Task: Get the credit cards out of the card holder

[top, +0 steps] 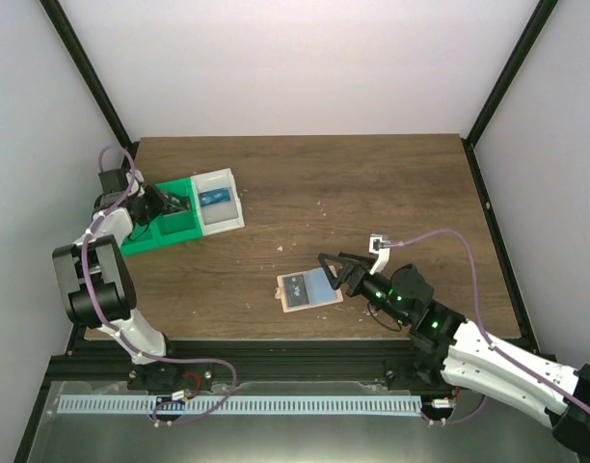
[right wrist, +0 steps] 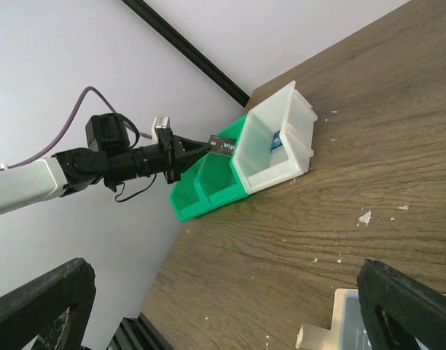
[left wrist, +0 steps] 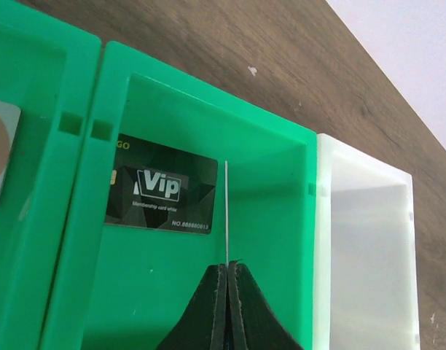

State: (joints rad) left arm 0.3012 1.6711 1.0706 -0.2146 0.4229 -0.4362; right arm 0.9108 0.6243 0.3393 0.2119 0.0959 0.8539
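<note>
The tan card holder (top: 306, 289) with its blue panel lies flat on the table, right of centre; its corner shows in the right wrist view (right wrist: 354, 324). My right gripper (top: 336, 272) is open and empty at the holder's right edge, its jaws spread wide (right wrist: 224, 271). My left gripper (left wrist: 228, 264) is shut on a thin card (left wrist: 227, 211), seen edge-on, held upright over the green bin (left wrist: 281, 240). From the right wrist view that card (right wrist: 221, 146) looks dark with white print. A black "Vip" card (left wrist: 161, 193) lies flat in the same compartment.
The green bin (top: 174, 227) has a second compartment holding a pale card with an orange mark (left wrist: 1, 157). A white bin (top: 218, 201) beside it holds a blue card (right wrist: 278, 140). Both stand at the table's left edge near the wall. Small white crumbs dot the wood.
</note>
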